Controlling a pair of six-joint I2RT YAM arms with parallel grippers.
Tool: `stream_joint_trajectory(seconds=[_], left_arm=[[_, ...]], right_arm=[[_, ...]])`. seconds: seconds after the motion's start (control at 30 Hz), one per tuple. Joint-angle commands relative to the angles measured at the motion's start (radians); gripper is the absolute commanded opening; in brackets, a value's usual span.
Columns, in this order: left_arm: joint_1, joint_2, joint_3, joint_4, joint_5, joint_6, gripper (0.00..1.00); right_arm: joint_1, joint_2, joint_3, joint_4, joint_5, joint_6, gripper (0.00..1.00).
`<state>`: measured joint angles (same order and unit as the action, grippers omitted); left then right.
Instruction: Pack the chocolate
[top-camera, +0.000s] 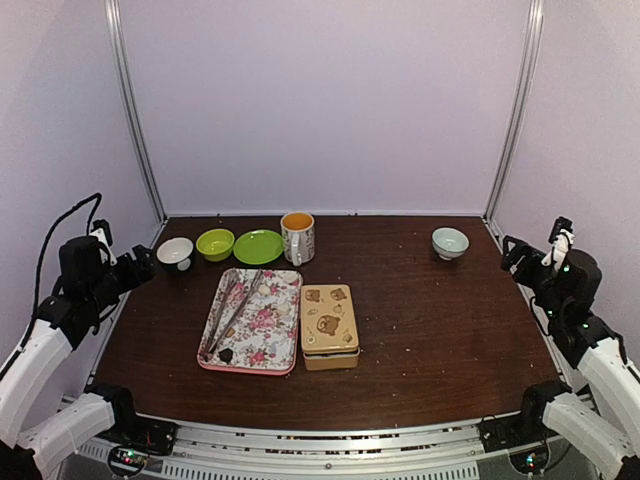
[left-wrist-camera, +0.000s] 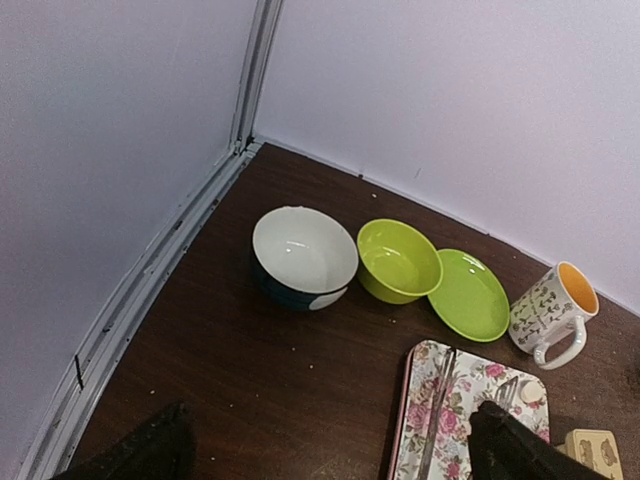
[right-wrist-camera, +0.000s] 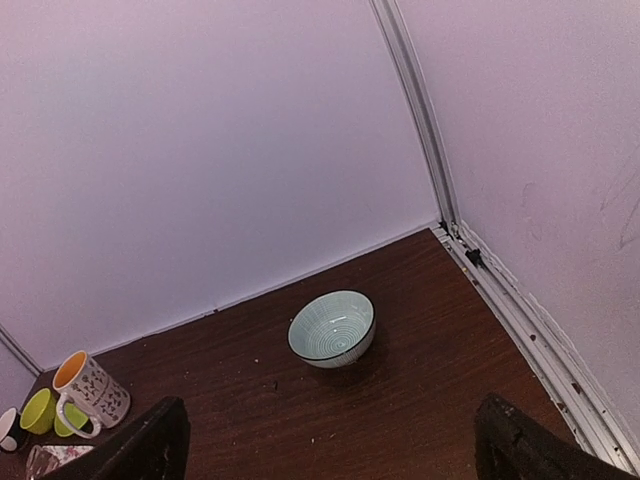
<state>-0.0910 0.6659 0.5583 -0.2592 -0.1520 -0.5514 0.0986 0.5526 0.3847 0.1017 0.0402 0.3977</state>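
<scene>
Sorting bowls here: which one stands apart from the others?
The pale blue bowl, alone at the back right; the white bowl and lime bowl sit side by side at the back left.

— What stands along the back of the counter (top-camera: 440, 320)?
— From the left: a white bowl (top-camera: 175, 252), a green bowl (top-camera: 215, 243), a green plate (top-camera: 258, 246) just beside it, then a patterned mug (top-camera: 297, 237), orange inside. A pale blue bowl (top-camera: 450, 242) sits alone at far right.
— And nearer?
— A floral tray (top-camera: 283, 310) with metal tongs (top-camera: 232, 310) lying on it; a tan bear-printed tin (top-camera: 329, 325) just beside its right edge.
</scene>
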Motion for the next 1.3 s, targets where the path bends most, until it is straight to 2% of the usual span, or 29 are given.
stream_joint_trajectory(seconds=[0.0,0.17,0.27,0.37,0.5,0.67,0.83,1.03,1.27], left_arm=[[0.001,0.008,0.056,-0.062,0.036,-0.01,0.98],[0.001,-0.003,0.057,-0.083,0.073,-0.015,0.98],[0.002,-0.008,0.04,-0.074,0.122,-0.01,0.98],[0.001,0.016,0.028,-0.043,0.24,0.02,0.97],[0.002,0.102,0.028,-0.019,0.396,0.043,0.97],[-0.02,0.264,0.015,0.064,0.576,0.026,0.97],[-0.135,0.39,0.033,0.111,0.553,0.028,0.92],[-0.27,0.458,0.092,0.1,0.465,0.055,0.9],[-0.404,0.556,0.05,0.309,0.468,-0.118,0.85]], right_arm=[[0.003,0.0,0.075,-0.15,0.051,0.045,1.0],[0.003,-0.016,0.092,-0.199,0.035,0.078,1.0],[0.003,-0.048,0.054,-0.149,-0.026,0.068,1.0],[0.003,-0.05,0.042,-0.138,-0.064,0.117,1.0],[0.003,0.012,0.065,-0.122,-0.265,0.113,1.0],[0.013,0.124,0.091,-0.106,-0.416,0.131,1.0],[0.08,0.264,0.137,-0.119,-0.478,0.111,1.0],[0.245,0.406,0.19,-0.113,-0.419,0.119,1.0],[0.428,0.55,0.232,-0.08,-0.396,0.182,1.0]])
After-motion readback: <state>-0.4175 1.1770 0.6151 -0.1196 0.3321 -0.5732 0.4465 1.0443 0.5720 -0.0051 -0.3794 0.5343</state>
